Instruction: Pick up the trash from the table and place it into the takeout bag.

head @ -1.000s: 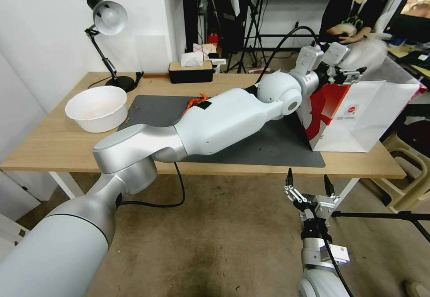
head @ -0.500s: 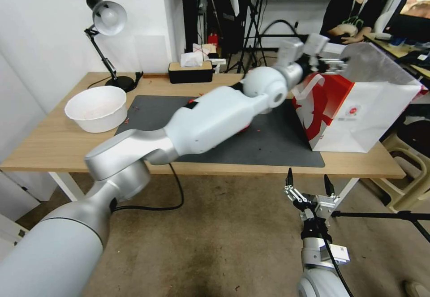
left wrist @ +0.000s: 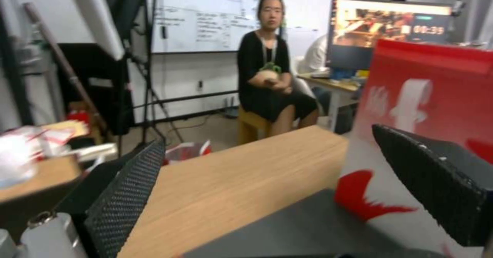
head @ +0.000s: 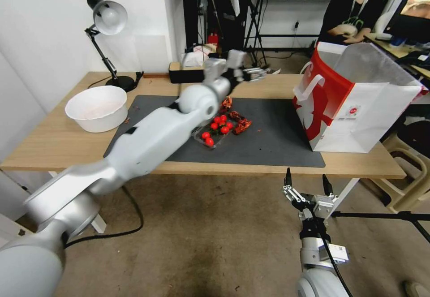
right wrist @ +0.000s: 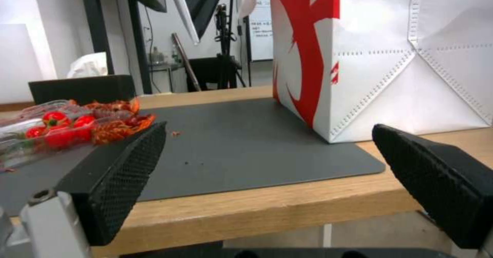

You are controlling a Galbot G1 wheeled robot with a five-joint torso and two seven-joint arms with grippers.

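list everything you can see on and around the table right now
takeout bag: 1, white with a red side, standing at the mat's right end
tomatoes: several, red, in a clear tray mid-mat
orange-red scraps: a few, beside the tray
large bowl: 1, white, on the table's left part
mat: 1, dark grey, on the table, light wood
desk lamp: 1, black and silver, back left corner
tissue box: 1, black, back edge
left tool: open, empty, above the table's back edge
right tool: open, low in front of the table
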